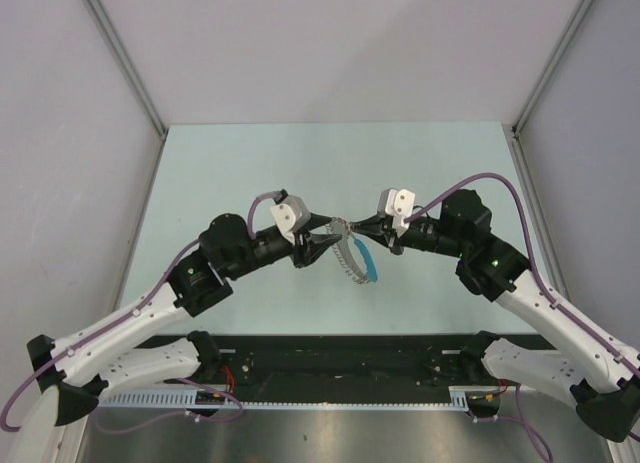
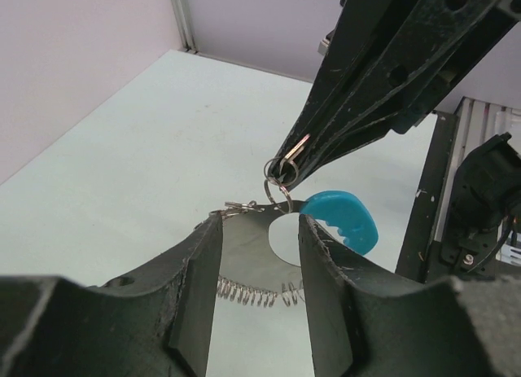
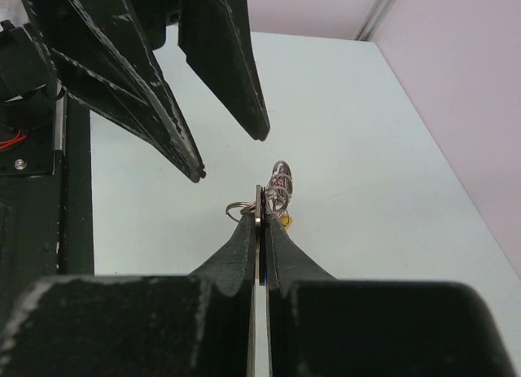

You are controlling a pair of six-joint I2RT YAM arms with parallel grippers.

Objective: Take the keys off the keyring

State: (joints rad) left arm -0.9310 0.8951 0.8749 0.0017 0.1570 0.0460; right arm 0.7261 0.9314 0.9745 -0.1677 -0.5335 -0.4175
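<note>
Top external puts your left end effector [image 1: 327, 247] just left of the small cluster, over the middle of the table [image 1: 250, 163]. Its jaws stand apart with nothing between them. From the left wrist view they sit just below the keyring [image 2: 278, 187] without touching it. The keyring appears to be held up off the table, with the blue strap [image 2: 346, 221] and a coiled spring chain [image 2: 252, 293] drooping beneath it. To its right, your right end effector [image 2: 286, 170] is clamped tight on a thin flat strip of metal, which I take for one of the keys [image 2: 296, 148]; the wire loops bunch at its tip. The step in hand, I judge, is getting a second hold: the key side is pinned and the ring is not. For the next move, raise your left jaws onto the ring wire itself and close there, not on the strap. You need a firm pinch before you try to work the key round the coil.
</note>
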